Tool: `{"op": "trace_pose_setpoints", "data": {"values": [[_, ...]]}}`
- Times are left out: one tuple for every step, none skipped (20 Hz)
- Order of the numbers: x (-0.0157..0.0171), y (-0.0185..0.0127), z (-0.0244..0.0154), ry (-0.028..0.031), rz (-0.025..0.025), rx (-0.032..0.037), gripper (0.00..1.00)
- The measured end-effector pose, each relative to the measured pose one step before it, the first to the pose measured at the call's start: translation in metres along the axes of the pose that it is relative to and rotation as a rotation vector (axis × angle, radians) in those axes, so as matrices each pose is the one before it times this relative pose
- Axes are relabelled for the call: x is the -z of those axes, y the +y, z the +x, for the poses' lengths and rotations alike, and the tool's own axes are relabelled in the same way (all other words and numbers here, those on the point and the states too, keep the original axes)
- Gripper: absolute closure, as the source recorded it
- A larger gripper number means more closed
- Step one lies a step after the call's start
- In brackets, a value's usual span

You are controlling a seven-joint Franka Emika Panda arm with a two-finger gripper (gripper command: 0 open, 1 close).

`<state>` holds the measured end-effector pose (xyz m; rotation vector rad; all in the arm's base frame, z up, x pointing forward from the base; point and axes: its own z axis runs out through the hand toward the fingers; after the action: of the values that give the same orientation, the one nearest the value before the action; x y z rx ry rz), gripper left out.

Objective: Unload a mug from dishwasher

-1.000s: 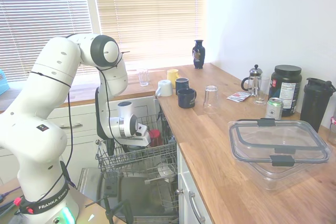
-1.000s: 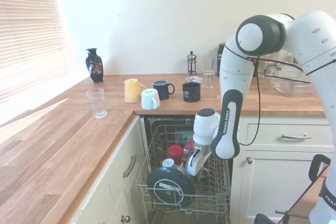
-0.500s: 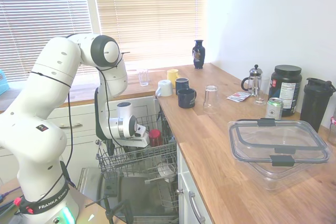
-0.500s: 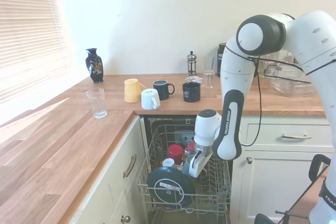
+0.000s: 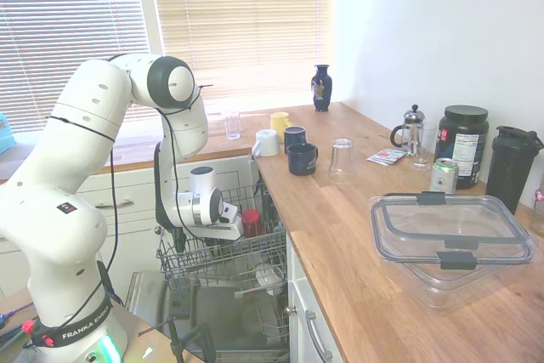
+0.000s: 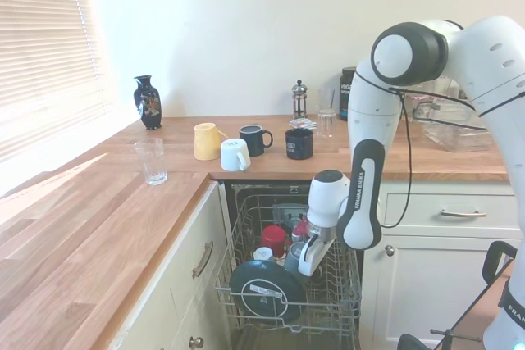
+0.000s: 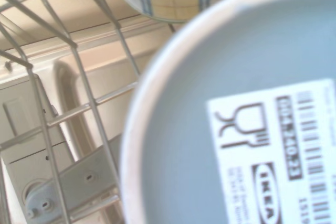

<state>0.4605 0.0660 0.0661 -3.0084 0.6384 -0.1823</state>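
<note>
The jaws have closed on the mug beside a red cup.

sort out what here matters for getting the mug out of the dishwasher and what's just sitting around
Part of the job:
- mug, slate grey-blue, base label facing the wrist camera
- dishwasher with its wire rack pulled out
- end effector, down in the rack

Just lying about:
- red cup and dark plate in the rack
- navy mugs, yellow mug, white mug on the counter
- vase
- French press
- clear lidded container
</note>
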Motion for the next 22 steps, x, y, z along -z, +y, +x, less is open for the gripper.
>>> {"op": "trace_pose_setpoints", "data": {"values": [[0.00002, -0.00013, -0.00008, -0.00026, -0.00020, 0.00028, 1.00], [0.00015, -0.00022, -0.00002, -0.00005, -0.00023, 0.00040, 1.00], [0.00021, -0.00025, -0.00001, -0.00008, -0.00072, 0.00061, 1.00], [0.00029, -0.00044, -0.00007, -0.00003, -0.00095, 0.00114, 1.00], [0.00028, -0.00054, -0.00012, 0.00024, -0.00033, 0.00131, 1.00], [0.00031, -0.00056, -0.00011, 0.00022, -0.00044, 0.00129, 1.00], [0.00052, -0.00049, 0.00004, 0.00053, -0.00224, 0.00192, 1.00], [0.00093, -0.00084, 0.00005, 0.00146, -0.00446, 0.00349, 1.00], [0.00140, -0.00112, 0.00006, 0.00268, -0.00674, 0.00413, 1.00], [0.00204, -0.00152, -0.00017, 0.00320, -0.00686, 0.00388, 1.00], [0.00254, -0.00182, -0.00031, 0.00340, -0.00670, 0.00209, 1.00], [0.00297, -0.00177, -0.00004, 0.00280, -0.00784, -0.00002, 1.00], [0.00342, -0.00112, -0.00047, 0.00339, -0.00407, 0.00031, 1.00], [0.00410, -0.00061, -0.00044, 0.00502, -0.00354, 0.00054, 1.00], [0.00491, -0.00051, -0.00055, 0.00448, -0.00419, -0.00048, 1.00], [0.00578, -0.00032, 0.00027, 0.00501, -0.00622, -0.00142, 1.00], [0.00644, 0.00009, 0.00048, 0.00547, -0.00581, -0.00208, 1.00], [0.00662, 0.00049, 0.00095, 0.00707, -0.00250, -0.00282, 1.00], [0.00627, 0.00014, 0.00114, 0.00544, -0.00408, -0.00067, 1.00], [0.00684, -0.00003, 0.00141, 0.00645, -0.00210, -0.00064, 1.00], [0.00663, 0.00000, 0.00217, 0.00692, -0.00337, -0.00138, 1.00], [0.00624, -0.00027, 0.00268, 0.00724, -0.00378, -0.00126, 1.00]]}}
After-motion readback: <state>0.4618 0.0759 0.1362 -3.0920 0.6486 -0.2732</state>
